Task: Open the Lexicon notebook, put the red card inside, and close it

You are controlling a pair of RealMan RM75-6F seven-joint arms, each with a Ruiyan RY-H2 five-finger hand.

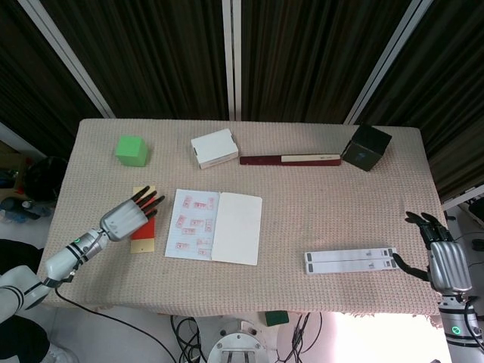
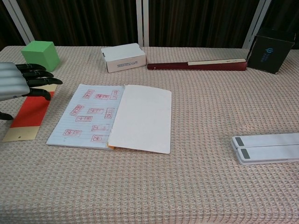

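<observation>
Chest view shows, nearest the camera, the open notebook (image 2: pixel 112 117) lying flat on the desk (image 2: pixel 196 186), stamped page on its left and a blank leaf on its right. Just beside it to the left lies the red card (image 2: pixel 29 114), flat on the cloth. The left hand (image 2: pixel 18 83) hovers over the card's far end, its fingers (image 2: pixel 39 84) apart and holding nothing. The right hand (image 1: pixel 445 253) idles off the desk's edge, also spread and empty. A thin card flat on textured cloth gives little edge to catch; the fingers may push it away or skid it under the notebook, and a clumsy lift could drag the loose page shut. Beyond sits a green cube (image 2: pixel 40 52).
</observation>
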